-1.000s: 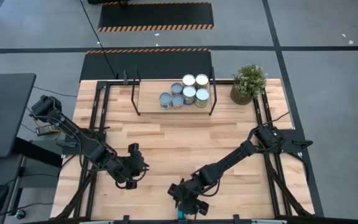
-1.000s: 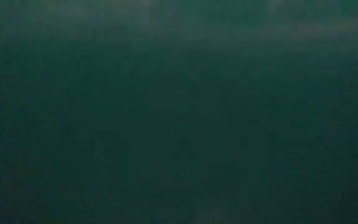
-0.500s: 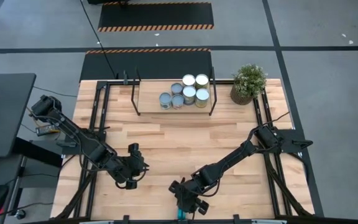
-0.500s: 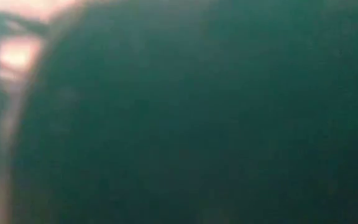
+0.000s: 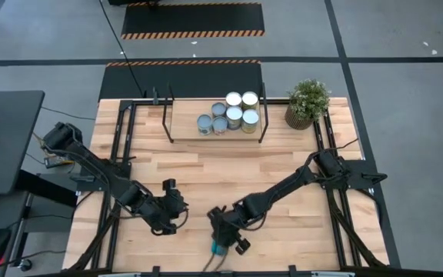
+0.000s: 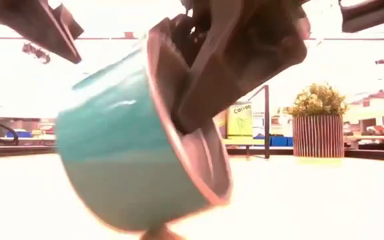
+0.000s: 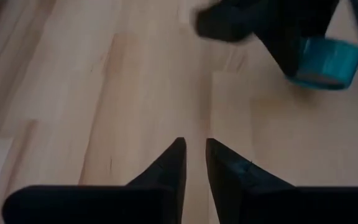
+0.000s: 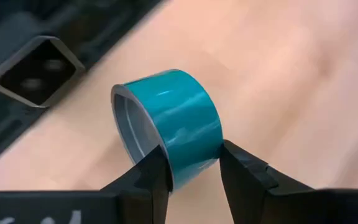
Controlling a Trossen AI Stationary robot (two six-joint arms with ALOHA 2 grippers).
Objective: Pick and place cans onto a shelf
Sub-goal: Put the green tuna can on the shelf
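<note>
A can with a teal side and silver ends (image 8: 179, 121) sits in my right gripper (image 8: 191, 163) close to the table's near edge, and also shows in the high view (image 5: 218, 248) and the low view (image 6: 125, 153). Several more cans (image 5: 231, 113) stand upright on the shelf (image 5: 181, 121) at the far edge. My left gripper (image 7: 193, 148) hovers over bare wood left of the teal can (image 7: 325, 61), its fingers almost together and holding nothing; it also shows in the high view (image 5: 169, 218). My right gripper pinches the teal can between its two fingers, end to end. One finger (image 6: 202, 87) lies across the silver end face (image 6: 202, 157), the other on the opposite end (image 8: 219, 146). The can is tilted. Whether its lowest edge touches the table I cannot tell.
A potted plant (image 5: 308, 101) stands at the far right, beside the shelf. Black frame rails (image 5: 118, 154) run along the table's left and right sides. Bare wood (image 5: 221, 173) lies between the arms and the shelf.
My right gripper has gone from the near edge a little toward the far edge with the teal can, which had filled the low view and now shows tilted farther off. My left gripper has barely moved.
</note>
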